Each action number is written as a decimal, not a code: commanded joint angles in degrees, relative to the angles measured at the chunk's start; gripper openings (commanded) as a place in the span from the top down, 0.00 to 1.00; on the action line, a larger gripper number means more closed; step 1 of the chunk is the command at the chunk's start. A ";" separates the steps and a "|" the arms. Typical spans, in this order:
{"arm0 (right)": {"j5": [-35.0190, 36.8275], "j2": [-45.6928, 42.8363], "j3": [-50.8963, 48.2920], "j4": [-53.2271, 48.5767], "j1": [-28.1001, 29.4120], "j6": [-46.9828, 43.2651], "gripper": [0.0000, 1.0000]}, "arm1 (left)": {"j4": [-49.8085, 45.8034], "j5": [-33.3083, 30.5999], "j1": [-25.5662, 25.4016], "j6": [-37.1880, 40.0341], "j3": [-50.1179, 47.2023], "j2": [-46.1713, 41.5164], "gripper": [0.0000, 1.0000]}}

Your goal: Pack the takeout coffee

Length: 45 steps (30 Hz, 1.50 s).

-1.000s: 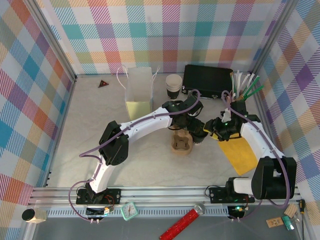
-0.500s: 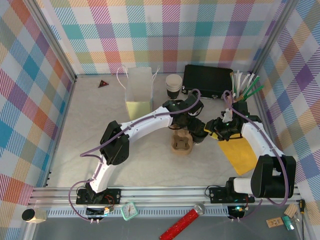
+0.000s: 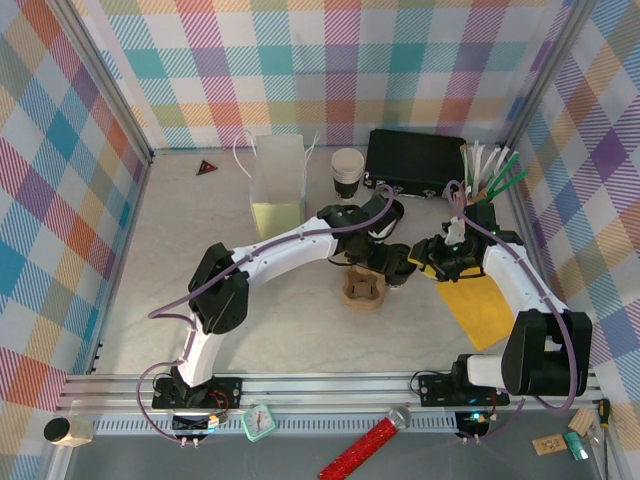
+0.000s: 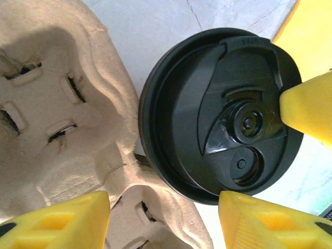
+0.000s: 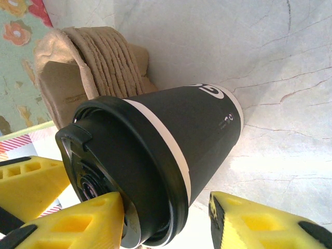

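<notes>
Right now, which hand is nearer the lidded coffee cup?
Right. The right hand straddles the coffee cup, one finger against its lid. The left hand hangs above the lid, looking down on it.

The white left arm rises from its base at 7 o'clock, bends at a black elbow and reaches toward 2 o'clock, ending at the table's centre. Its yellow-fingered left gripper points downward, jaws standing apart and gripping nothing. The white right arm climbs from 5 o'clock and hooks toward 9 o'clock. Its yellow-fingered right gripper slants downward, jaws partly apart, just beside the left one. Whether it clamps anything cannot be told.
</notes>
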 commanded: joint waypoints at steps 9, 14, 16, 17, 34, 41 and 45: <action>5.81 1.18 -2.29 -4.07 -0.06 -0.62 0.53 | -3.50 -5.50 -1.35 1.54 -1.21 2.95 0.44; 5.59 1.52 -2.32 -3.87 -0.10 -0.60 0.53 | -5.26 -7.30 -1.91 1.74 -1.92 4.47 0.45; 5.59 1.53 -2.28 -3.87 -0.08 -0.66 0.52 | -5.39 -7.51 -1.91 1.62 -1.83 4.52 0.45; 5.59 1.53 -2.36 -3.88 -0.09 -0.61 0.52 | -5.28 -7.53 -1.91 1.55 -1.75 4.42 0.45; 0.19 0.41 7.96 -4.45 0.40 -1.39 0.35 | -8.37 -4.10 -1.30 2.89 13.73 2.06 0.38; 12.69 -0.40 12.14 -9.78 6.57 -4.94 0.24 | -5.54 -5.88 0.67 -0.41 11.06 -4.14 0.15; 19.29 -1.27 14.44 -11.66 10.49 -4.93 0.28 | -3.77 -9.42 1.59 -1.99 8.12 -9.84 0.00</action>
